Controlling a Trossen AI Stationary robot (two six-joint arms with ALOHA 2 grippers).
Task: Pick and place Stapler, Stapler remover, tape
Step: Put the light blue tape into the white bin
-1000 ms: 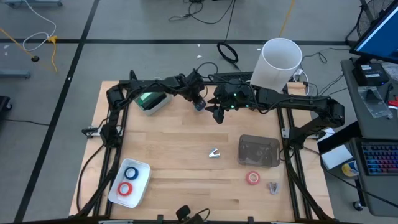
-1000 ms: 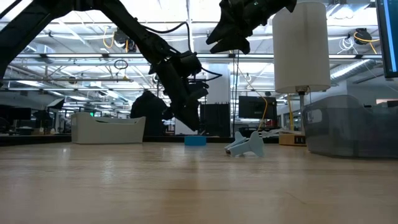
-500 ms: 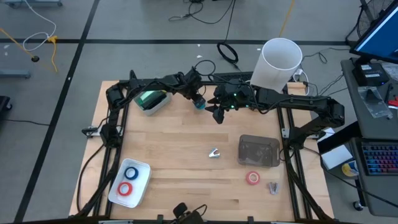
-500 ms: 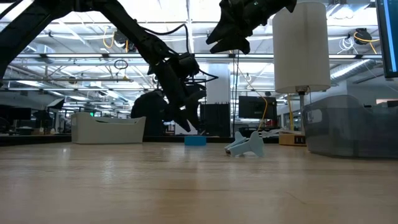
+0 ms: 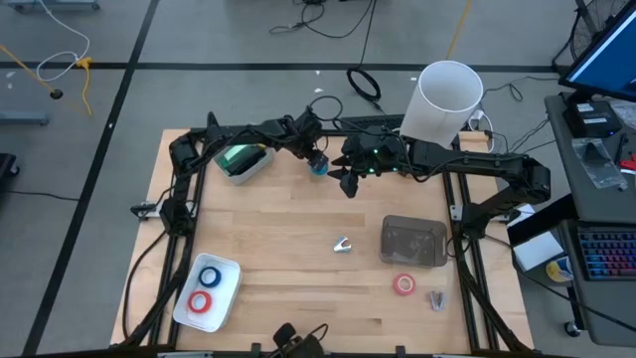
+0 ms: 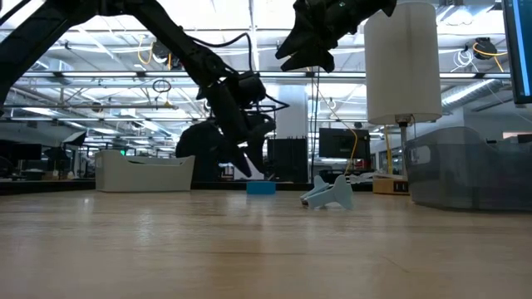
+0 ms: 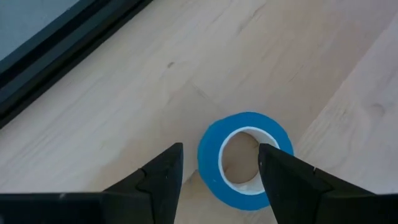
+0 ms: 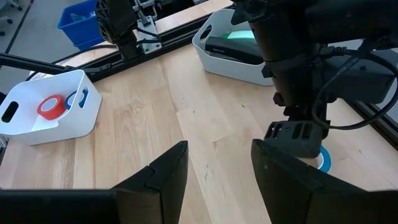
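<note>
Tape roll [image 7: 245, 158], blue, lies flat on the table between the left end effector's [image 7: 219, 171] spread fingers.

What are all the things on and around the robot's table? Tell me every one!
Blue tape roll: one, blue, flat on the wood at the table's far side, between the left fingers.
White tray: one, near left corner, holding one blue and one red tape roll.
Red tape roll: one, red, loose on the table near the right front.
Staple remover: one, pale grey-blue, mid-table.
Clear bin: one, smoky grey, right of centre.
Small metal item: one, grey, beside the loose red roll; too small to tell.
White bin: one, far left, with a green and dark item inside.
White cylinder: one, white, far right edge.
Left gripper: open, straddling the blue roll.
Right gripper: open, raised above the far middle.
</note>
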